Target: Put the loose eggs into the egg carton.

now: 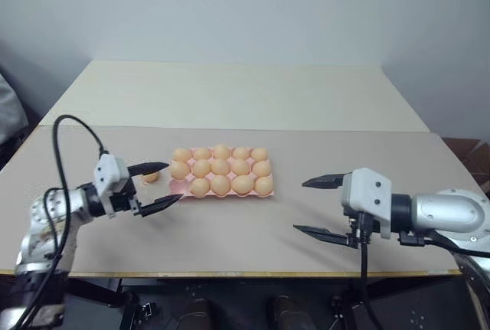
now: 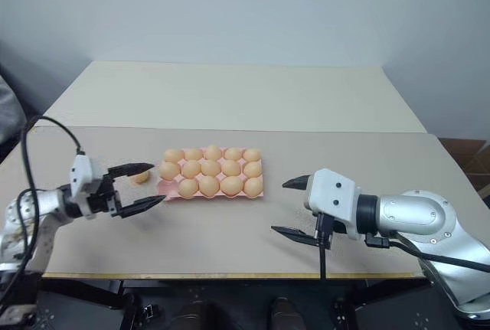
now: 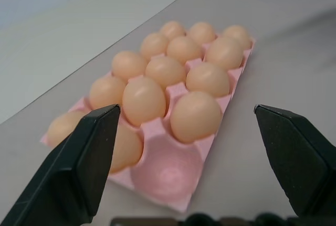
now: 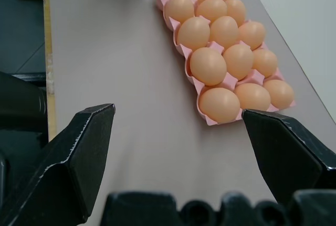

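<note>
On the tan table (image 1: 230,230), near its middle, lies the pink egg carton (image 1: 175,186), a flat lidless tray whose long side runs left to right. Nearly every cup holds a pale orange-tan egg; in the left wrist view one cup at the near corner on the robot's left stands bare (image 3: 167,172), its pink hollow plainly showing. Just beside the carton's left end, on the tabletop and outside the tray, rests one loose egg (image 1: 151,177), close to the tray's edge, though whether it touches the pink rim cannot be told. The left gripper (image 1: 159,185) hovers at that same end of the carton, pointing toward it, its two black fingers (image 1: 150,168) spread wide apart with nothing between them; the loose egg sits just under the upper finger as seen from the head. A black cable (image 1: 76,123) loops up from this arm's wrist. Well apart from the carton, off its right end and nearer the table's front edge, the right gripper (image 1: 315,207) points toward the tray with its fingers (image 1: 325,181) likewise released and wide, holding nothing; its wrist view looks along the carton's length with bare tabletop between the fingers. Beyond the tan table a second, paler tabletop (image 1: 230,93) butts against it, reaching back to a plain wall (image 1: 245,8).
</note>
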You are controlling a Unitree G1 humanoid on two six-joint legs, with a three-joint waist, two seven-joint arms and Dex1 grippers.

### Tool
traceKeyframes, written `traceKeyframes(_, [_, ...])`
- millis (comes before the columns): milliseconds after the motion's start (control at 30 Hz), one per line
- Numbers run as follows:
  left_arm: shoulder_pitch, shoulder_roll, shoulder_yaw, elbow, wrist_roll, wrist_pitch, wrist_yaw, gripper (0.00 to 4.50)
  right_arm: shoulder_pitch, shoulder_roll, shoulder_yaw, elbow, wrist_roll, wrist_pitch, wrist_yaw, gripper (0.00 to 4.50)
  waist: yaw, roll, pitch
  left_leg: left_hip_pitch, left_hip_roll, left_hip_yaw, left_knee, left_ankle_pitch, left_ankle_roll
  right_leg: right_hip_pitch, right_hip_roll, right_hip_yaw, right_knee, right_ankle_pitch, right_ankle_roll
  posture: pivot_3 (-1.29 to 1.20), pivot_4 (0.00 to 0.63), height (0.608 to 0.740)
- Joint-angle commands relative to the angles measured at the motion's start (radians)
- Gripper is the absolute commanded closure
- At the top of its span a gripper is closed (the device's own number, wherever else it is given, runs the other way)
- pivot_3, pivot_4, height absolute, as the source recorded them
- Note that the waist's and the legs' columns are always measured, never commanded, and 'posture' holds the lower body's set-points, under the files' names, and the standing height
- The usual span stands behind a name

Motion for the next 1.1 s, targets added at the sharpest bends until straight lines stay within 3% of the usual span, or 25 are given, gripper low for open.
traceKeyframes(33, [0.105, 0.04, 0.146, -0.091, -0.04, 0.035, 0.056, 0.06, -0.026, -0.014, -0.015, -0.008, 0.006, -0.017, 0.009, 0.0, -0.001, 0.0, 0.0, 0.0, 0.0, 0.0, 0.0, 0.0, 0.0, 0.0, 0.0, 0.0, 0.0, 0.0, 0.0, 0.0, 0.15, 0.74])
traceKeyframes(267, [0.275, 0.049, 0.284, -0.182, -0.066, 0.067, 0.104, 0.06, -0.065, -0.014, 0.03, 0.044, -0.02, -0.053, 0.046, 0.0, 0.004, 0.0, 0.0, 0.001, 0.0, 0.001, 0.0, 0.0, 0.0, 0.0, -0.001, -0.001, 0.0, -0.001, -0.001, 0.0, 0.15, 0.74])
traceKeyframes(600, [0.292, 0.034, 0.288, -0.19, -0.06, 0.065, 0.139, 0.06, -0.092, -0.015, 0.051, 0.079, -0.041, -0.078, 0.084, 0.0, 0.009, 0.0, 0.0, 0.0, 0.0, 0.002, 0.0, 0.0, 0.0, -0.001, -0.002, -0.001, -0.001, -0.001, -0.001, 0.0, 0.15, 0.74])
traceKeyframes(867, [0.106, 0.017, 0.18, 0.039, 0.072, 0.001, 0.268, 0.06, -0.086, -0.007, 0.048, 0.062, -0.043, -0.051, 0.056, 0.0, 0.015, 0.0, 0.0, 0.0, 0.0, 0.002, 0.0, 0.0, 0.0, -0.001, -0.001, -0.001, 0.0, -0.001, -0.001, 0.0, 0.15, 0.74])
traceKeyframes(1100, [-0.106, -0.021, 0.05, 0.297, 0.139, -0.116, 0.245, 0.06, -0.07, -0.014, 0.038, 0.055, -0.042, -0.036, 0.034, 0.0, 0.023, -0.001, -0.001, -0.001, 0.0, 0.002, 0.0, 0.0, 0.0, 0.0, -0.002, -0.002, -0.001, 0.0, -0.001, 0.0, 0.15, 0.74])
